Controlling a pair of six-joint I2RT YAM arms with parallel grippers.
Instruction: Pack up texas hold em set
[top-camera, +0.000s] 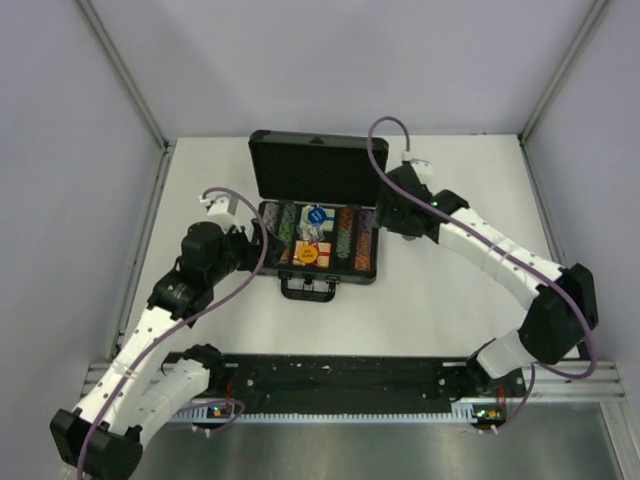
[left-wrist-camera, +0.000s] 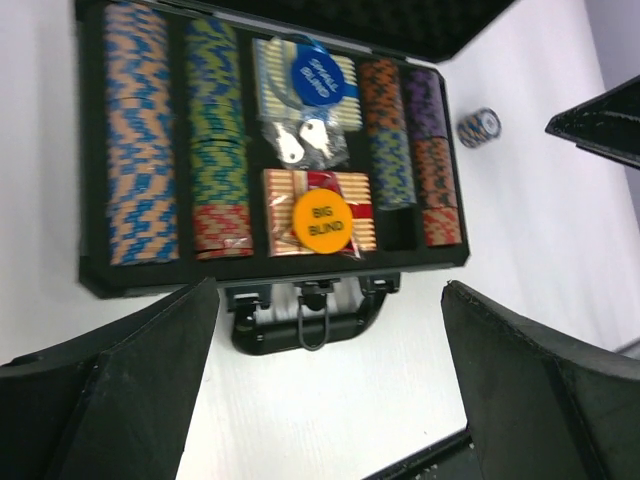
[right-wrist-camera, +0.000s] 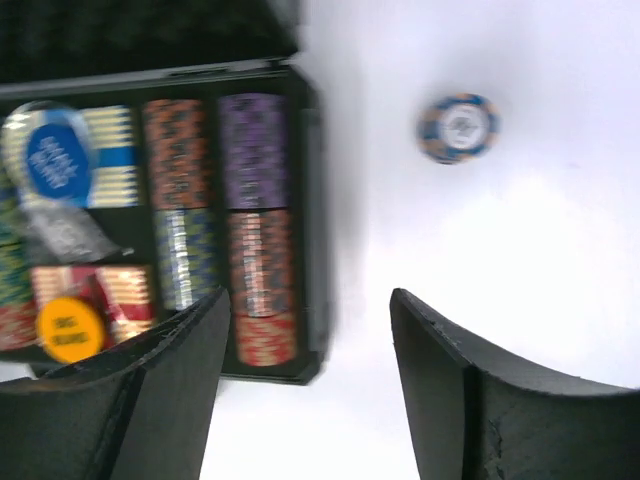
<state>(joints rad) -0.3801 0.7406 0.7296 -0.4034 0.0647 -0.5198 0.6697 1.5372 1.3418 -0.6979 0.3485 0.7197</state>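
Observation:
The black case (top-camera: 318, 168) of the texas hold em set lies open mid-table, lid tilted back. Its tray (left-wrist-camera: 95, 282) holds rows of multicoloured chips (left-wrist-camera: 140, 150), two card boxes, keys, a blue button (left-wrist-camera: 318, 72) and an orange "BIG BLIND" button (left-wrist-camera: 322, 222). The handle (left-wrist-camera: 305, 322) faces the arms. A small stack of blue-edged chips (right-wrist-camera: 458, 127) sits on the table just right of the case, also in the left wrist view (left-wrist-camera: 479, 126). My left gripper (left-wrist-camera: 330, 335) is open above the table at the case's left edge. My right gripper (right-wrist-camera: 312, 335) is open and empty over the case's right edge.
White table (top-camera: 450, 300) with grey walls on three sides. A black rail (top-camera: 340, 375) runs along the near edge between the arm bases. A tip of the right gripper shows at the left wrist view's upper right (left-wrist-camera: 600, 125).

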